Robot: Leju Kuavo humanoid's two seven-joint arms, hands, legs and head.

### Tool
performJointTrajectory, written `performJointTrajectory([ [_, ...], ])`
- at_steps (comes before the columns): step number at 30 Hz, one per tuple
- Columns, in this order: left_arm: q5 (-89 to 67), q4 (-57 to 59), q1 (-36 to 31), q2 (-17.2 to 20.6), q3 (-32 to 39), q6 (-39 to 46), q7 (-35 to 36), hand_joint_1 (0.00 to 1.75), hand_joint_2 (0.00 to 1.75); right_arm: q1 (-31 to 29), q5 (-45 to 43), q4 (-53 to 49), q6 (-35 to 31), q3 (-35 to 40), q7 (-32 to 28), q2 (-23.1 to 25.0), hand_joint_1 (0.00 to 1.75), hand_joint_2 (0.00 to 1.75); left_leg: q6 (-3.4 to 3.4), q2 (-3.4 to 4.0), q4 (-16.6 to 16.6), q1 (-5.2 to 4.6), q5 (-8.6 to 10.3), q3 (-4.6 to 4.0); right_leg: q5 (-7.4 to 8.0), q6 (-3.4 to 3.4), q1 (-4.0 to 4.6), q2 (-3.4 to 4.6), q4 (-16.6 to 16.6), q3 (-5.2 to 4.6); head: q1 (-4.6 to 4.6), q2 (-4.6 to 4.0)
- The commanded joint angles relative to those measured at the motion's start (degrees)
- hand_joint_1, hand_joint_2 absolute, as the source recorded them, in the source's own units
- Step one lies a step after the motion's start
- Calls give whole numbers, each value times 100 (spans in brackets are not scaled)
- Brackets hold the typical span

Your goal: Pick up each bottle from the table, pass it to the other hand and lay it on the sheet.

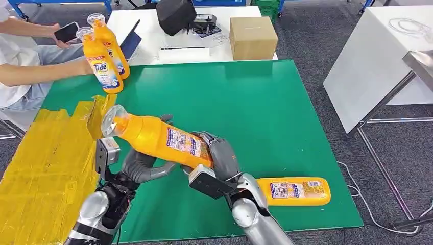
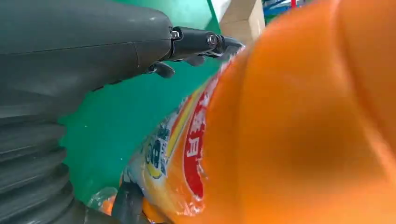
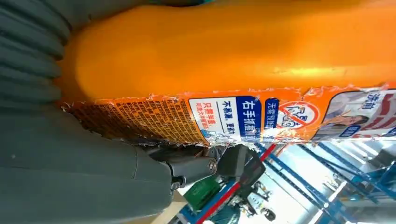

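My right hand [image 1: 220,158] grips an orange detergent bottle [image 1: 158,137] by its base and holds it tilted above the green mat [image 1: 265,117], cap end toward the yellow sheet [image 1: 46,168]. In the right wrist view the bottle [image 3: 233,56] presses against the palm, with the thumb [image 3: 187,168] under its label. My left hand [image 1: 143,167] sits under the bottle's middle with fingers spread. In the left wrist view the thumb [image 2: 196,42] stands apart from the bottle [image 2: 299,130], with green mat showing between them. A second orange bottle [image 1: 293,191] lies on the mat near my right forearm.
A person at the far left has an arm behind two upright orange bottles [image 1: 102,66] [image 1: 110,43] at the mat's back corner. Behind the mat stand a cardboard box [image 1: 253,37] and a black bag [image 1: 175,15] on a white table. A white table [image 1: 373,61] stands to the right.
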Motion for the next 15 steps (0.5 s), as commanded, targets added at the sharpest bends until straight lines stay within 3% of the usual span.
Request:
performJointTrajectory([
  [1,164,308,-223,-80,-88,61,-73,0,175,-372,-143,458,-12,307,-26,-75,175,175,-2,3,-2,5,-1,9,0,-8,6,-3,-6,11,0,0],
  [3,243,254,-207,-107,-51,74,-98,2,175,-373,-156,474,-13,307,-25,-78,175,175,-2,3,0,6,-2,10,-1,-8,7,-4,-5,13,0,0],
  [4,309,198,-200,-109,-32,66,-110,24,175,-373,-168,488,-15,306,-24,-83,175,175,-1,2,0,5,-1,6,0,-7,6,-3,-5,9,0,0],
  [6,373,174,-193,-123,-13,52,-136,31,175,-377,-173,501,-12,307,-22,-83,175,175,-1,2,0,5,-3,8,-1,-7,7,-4,-5,11,2,0],
  [7,449,127,-189,-120,5,24,-136,103,175,-385,-187,534,-11,305,-20,-84,175,175,-2,4,3,10,-6,14,-2,-11,13,-5,-7,20,2,0],
  [8,463,113,-188,-116,2,18,-141,140,175,-388,-194,549,-9,305,-19,-84,175,175,-1,5,0,6,-3,9,-1,-8,7,-2,-5,12,0,0],
  [9,463,113,-188,-116,2,18,-141,140,175,-388,-194,549,-9,305,-19,-84,175,175,-1,4,-1,4,-1,5,1,-6,6,-2,-5,8,0,0],
  [10,468,76,-202,-100,-20,-2,-160,99,175,-394,-203,577,0,308,-18,-88,175,175,-2,3,1,9,-4,12,-1,-10,11,-5,-8,17,2,0],
  [11,483,41,-204,-91,-36,-27,-186,19,175,-397,-217,603,10,309,-16,-84,175,175,-2,5,2,11,-7,17,-3,-13,14,-6,-9,24,0,0],
  [15,477,13,-195,-88,-47,-27,-181,19,175,-392,-229,626,7,305,-18,-84,175,175,-2,1,0,4,-1,5,0,-6,6,-4,-4,7,2,0],
])
